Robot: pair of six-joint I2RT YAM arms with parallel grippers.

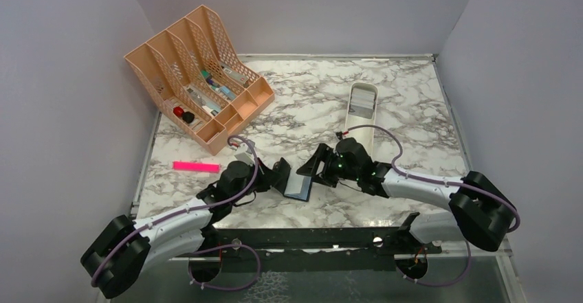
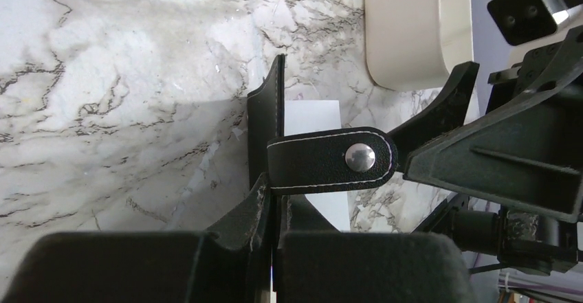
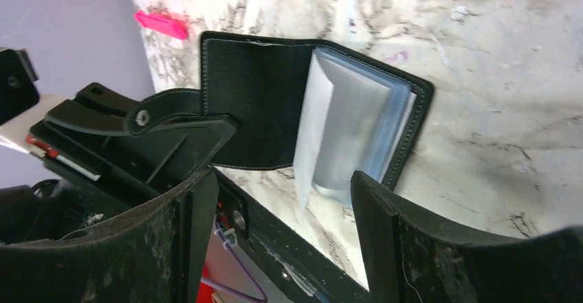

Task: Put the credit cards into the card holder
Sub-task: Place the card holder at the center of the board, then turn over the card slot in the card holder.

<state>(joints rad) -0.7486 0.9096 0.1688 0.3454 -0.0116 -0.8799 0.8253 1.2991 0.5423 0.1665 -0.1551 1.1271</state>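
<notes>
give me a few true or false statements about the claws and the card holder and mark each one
1. The left claw is shut on the card holder's cover. True.
2. The right claw is clamped on the card holder. False: its jaws stand open, gripping nothing.
3. The card holder is snapped closed. False: it is open, with its strap loose.
4. A pink object lies near the peach organizer. True.
</notes>
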